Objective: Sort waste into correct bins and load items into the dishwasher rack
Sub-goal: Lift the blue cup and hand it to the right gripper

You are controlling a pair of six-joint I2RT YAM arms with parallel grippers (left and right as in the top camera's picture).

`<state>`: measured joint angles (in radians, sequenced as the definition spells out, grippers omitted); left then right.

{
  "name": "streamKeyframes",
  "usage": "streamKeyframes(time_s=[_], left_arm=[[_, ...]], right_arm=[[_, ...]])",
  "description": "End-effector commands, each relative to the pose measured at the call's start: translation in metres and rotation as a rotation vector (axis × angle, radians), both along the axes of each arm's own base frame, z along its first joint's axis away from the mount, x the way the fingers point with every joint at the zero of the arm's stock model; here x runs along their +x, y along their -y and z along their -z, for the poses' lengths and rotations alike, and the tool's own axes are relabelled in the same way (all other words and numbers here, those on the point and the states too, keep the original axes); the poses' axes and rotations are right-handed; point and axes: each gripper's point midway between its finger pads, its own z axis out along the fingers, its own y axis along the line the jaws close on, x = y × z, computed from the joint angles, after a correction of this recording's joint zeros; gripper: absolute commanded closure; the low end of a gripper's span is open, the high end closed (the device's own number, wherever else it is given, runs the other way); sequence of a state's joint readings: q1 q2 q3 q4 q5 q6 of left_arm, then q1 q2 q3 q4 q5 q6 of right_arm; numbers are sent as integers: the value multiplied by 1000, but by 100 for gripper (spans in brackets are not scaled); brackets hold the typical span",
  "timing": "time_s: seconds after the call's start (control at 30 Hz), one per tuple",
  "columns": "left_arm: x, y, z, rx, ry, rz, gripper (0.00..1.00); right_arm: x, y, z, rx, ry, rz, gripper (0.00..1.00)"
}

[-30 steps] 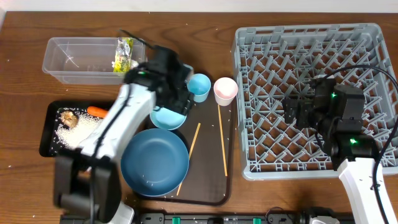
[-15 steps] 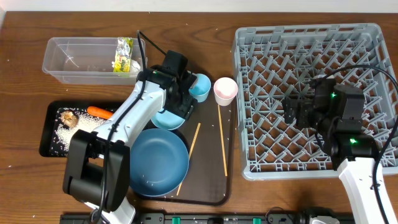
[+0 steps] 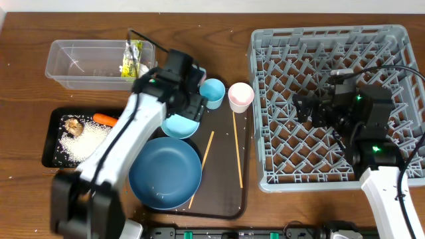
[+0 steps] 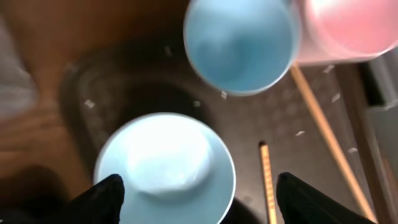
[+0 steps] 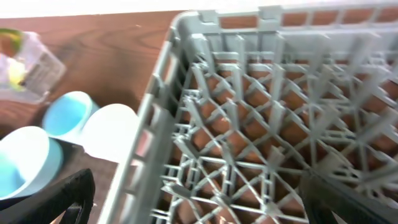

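The small light-blue bowl lies at lower centre of the left wrist view, squarely between the wide-spread fingers of the left gripper

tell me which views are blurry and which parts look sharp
Overhead: the left arm is smeared by motion blur, while the dishwasher rack and dark-blue plate are crisp. Left wrist: whole frame soft, fuzzy rims on the light-blue bowl, light-blue cup and pink cup. Right wrist: rack lattice fairly sharp at centre, softer toward the right.
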<state>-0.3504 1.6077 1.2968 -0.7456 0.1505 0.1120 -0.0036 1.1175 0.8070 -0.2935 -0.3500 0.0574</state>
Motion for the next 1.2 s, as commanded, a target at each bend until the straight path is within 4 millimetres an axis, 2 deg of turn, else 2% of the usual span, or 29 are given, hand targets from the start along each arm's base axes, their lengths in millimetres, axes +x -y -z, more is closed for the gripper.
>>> streamKeyframes(time_s=[0.0,0.13,0.27,0.37,0.5,0.77,0.9,1.1,1.13,1.17], left_arm=[[14,2,-40,-49,127,-20,20],[30,10,-44,-77,186,-17,20],[47,23,-28,-101,196,35,20],[53,31,-9,-89,178,82,20],[44,54,15,-81,139,252,20],[32,82,46,-28,115,418,21],[31,84,58,-20,92,425,21],[36,72,84,56,57,397,21],[36,73,86,56,55,397,27],[36,73,89,58,50,397,39]], right_arm=[[6,-23,-33,20,68,-53,1],[11,-38,-56,-17,132,-65,1],[14,-41,-66,0,158,-58,1],[12,-41,-62,2,139,-54,1],[8,-40,-54,-12,107,-60,1],[3,-26,-36,-81,40,-7,1],[2,-20,-32,-101,25,18,1],[1,-19,-29,-107,14,18,1],[1,-19,-29,-107,13,18,1],[1,-19,-29,-107,12,18,1]])
